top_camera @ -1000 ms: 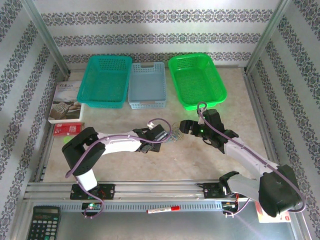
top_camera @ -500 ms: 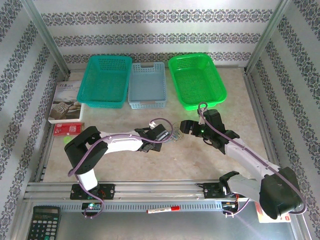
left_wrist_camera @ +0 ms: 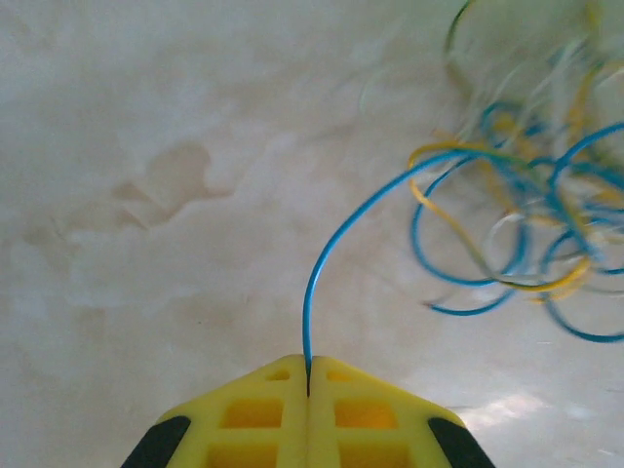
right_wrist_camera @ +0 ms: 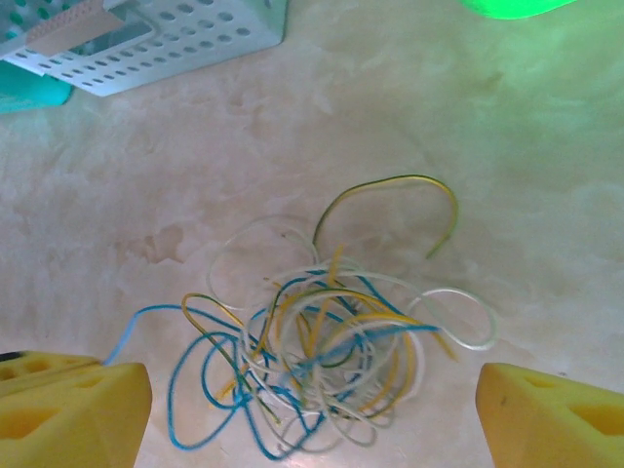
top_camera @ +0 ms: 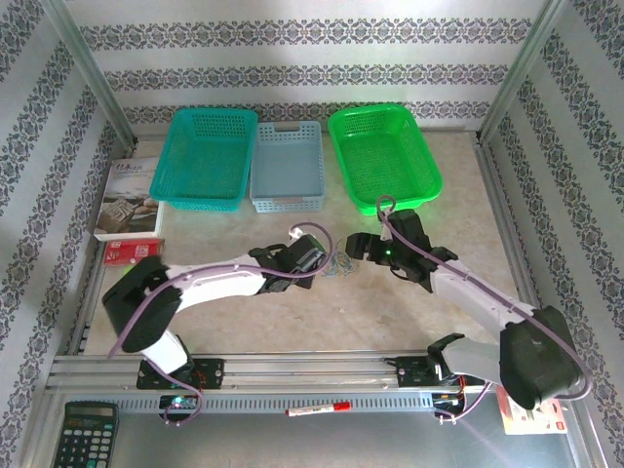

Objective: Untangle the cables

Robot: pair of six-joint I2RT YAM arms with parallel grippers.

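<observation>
The cables lie in a loose tangle of blue, yellow and whitish wires on the table between the two grippers. My left gripper is shut on the end of one blue cable, which arcs up and right into the bunch. From above, the left gripper sits at the tangle's left edge. My right gripper hangs open over the tangle, its yellow fingers well apart on either side and touching no wire. From above, the right gripper is just up and right of the cables.
Three baskets stand at the back: teal, grey-blue and green. A book and a red box lie at the left. A calculator and a marker rest by the front rail.
The left gripper's jaws have closed on the blue cable and it has risen a little. The right gripper has shifted slightly left and stays open.
</observation>
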